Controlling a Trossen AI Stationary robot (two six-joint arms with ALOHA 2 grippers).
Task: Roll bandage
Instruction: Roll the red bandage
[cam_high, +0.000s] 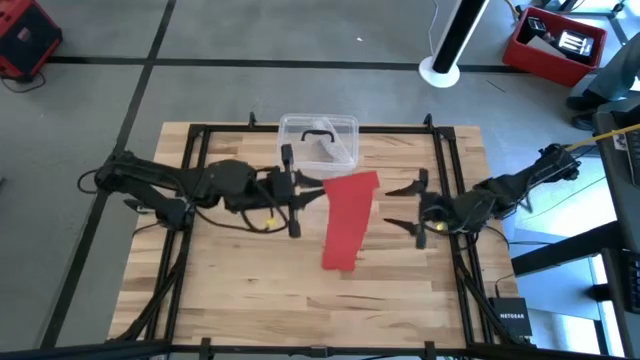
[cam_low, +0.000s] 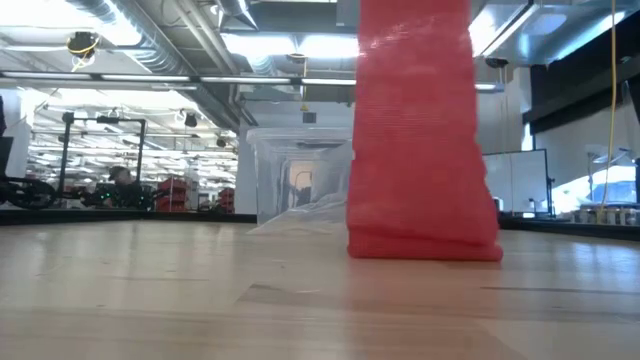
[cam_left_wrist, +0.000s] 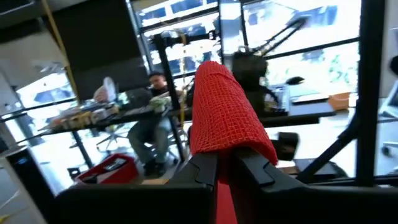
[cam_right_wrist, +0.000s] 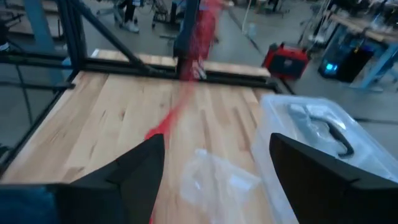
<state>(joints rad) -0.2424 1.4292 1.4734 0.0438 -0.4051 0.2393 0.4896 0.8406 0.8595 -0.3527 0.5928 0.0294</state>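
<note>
Bandage hangs as a long red strip from the left tool, which is clenched on its upper end; its lower end rests on the table near the middle. The right tool is moving, open, just beside the strip. To roll well, I judge the strip should be laid flat first, then one end pinned while the other turns it tightly and evenly. A clear box with a black handle stands behind; its contents cannot be made out.
</note>
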